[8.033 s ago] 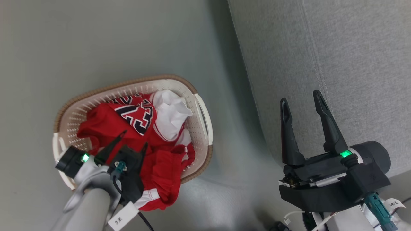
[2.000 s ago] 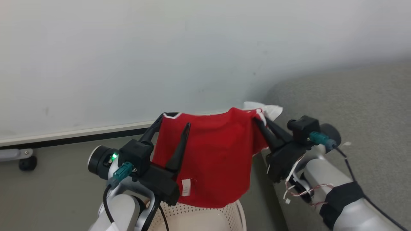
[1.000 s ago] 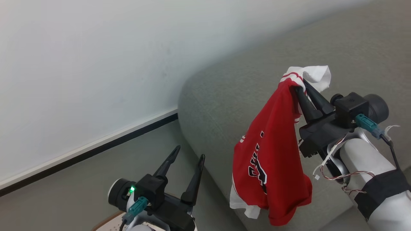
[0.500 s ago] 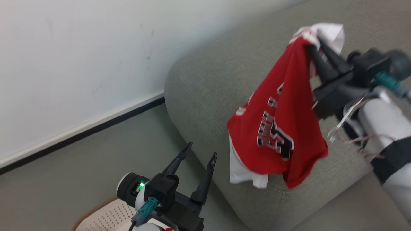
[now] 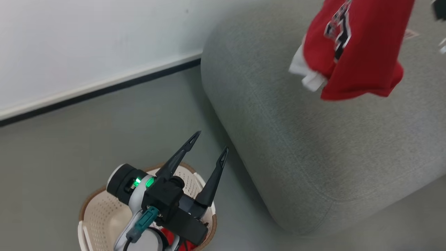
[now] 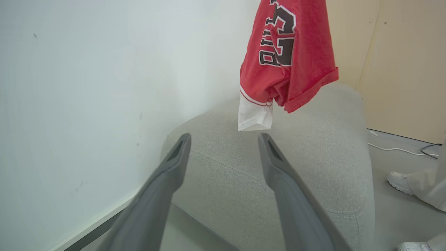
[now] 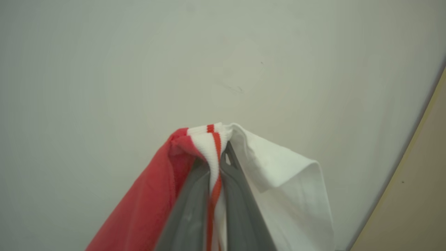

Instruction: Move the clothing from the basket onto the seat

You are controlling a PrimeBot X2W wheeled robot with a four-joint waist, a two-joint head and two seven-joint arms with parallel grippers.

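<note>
right wrist view: right hand clenched on red white-trimmed jersey, lower it onto the light-grey fabric seat before letting go

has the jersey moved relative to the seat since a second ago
Yes. Against the seat, the jersey, pinched in the right gripper, has gone from hanging at its near edge to farther in, above the cushion top.

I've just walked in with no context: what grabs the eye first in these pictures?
The red jersey with a dark number, dangling over the grey seat, its white striped trim pinched in the shut right gripper. Next, the left gripper, fingers spread wide and empty, above the cream basket, where a scrap of red cloth shows.
</note>
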